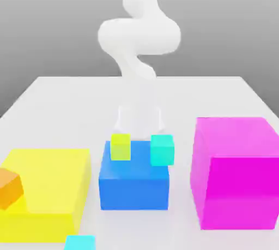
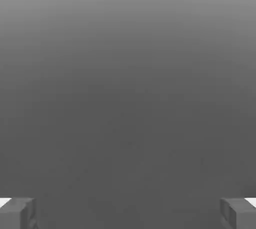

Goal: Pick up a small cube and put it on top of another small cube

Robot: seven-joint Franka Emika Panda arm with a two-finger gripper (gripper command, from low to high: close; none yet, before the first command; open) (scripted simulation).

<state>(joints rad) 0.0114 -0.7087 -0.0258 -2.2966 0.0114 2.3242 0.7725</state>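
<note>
Bottom edge of the exterior view, left of center: small cyan cube [image 1: 80,243], cut by the frame.
Bright, flat light blue-turquoise; front of the yellow block [image 1: 46,189] and the blue block [image 1: 134,191], near the yellow one's lower right corner. Gripper [image 2: 128,215] spread wide, nothing between its fingertips in the hand view; cube well apart from it. Visible edges run roughly parallel to the frame's lower edge; no long axis can be told, the lower part being cropped.
</note>
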